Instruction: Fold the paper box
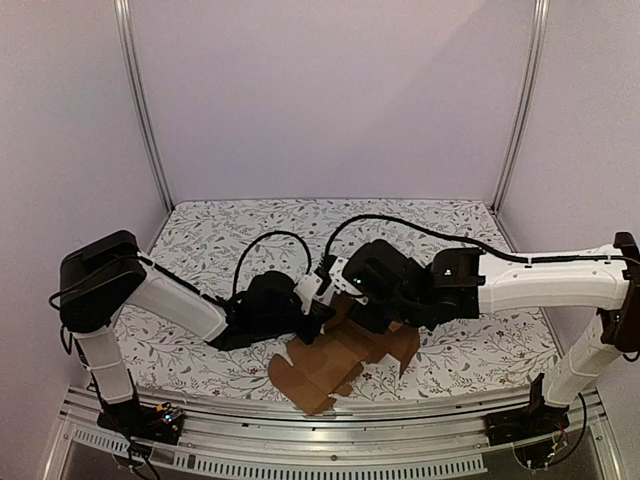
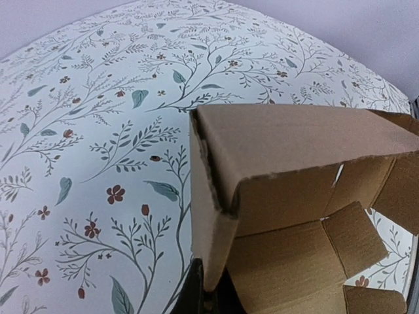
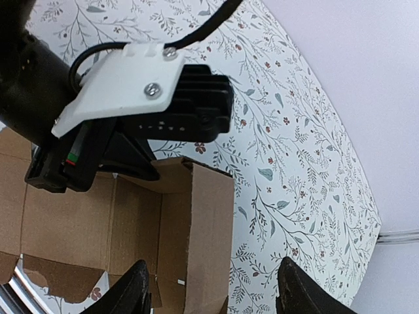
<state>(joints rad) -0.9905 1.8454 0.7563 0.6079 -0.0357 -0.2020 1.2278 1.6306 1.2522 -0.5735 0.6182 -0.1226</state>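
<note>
The paper box (image 1: 335,368) is a brown cardboard sheet, partly folded, lying near the table's front edge between the two arms. In the left wrist view one wall of the paper box (image 2: 288,150) stands up, and my left gripper (image 2: 211,288) is shut on the lower edge of that wall. My right gripper (image 3: 213,294) is open, its fingers (image 3: 134,291) standing wide on either side of an upright panel of the paper box (image 3: 209,229) without touching it. In the top view the left gripper (image 1: 320,312) and the right gripper (image 1: 352,305) meet over the box's far edge.
The table (image 1: 250,225) carries a white cloth with a leaf and flower print. The left arm's wrist with its white bracket (image 3: 124,85) is close above the box in the right wrist view. A metal rail (image 1: 330,440) runs along the near edge.
</note>
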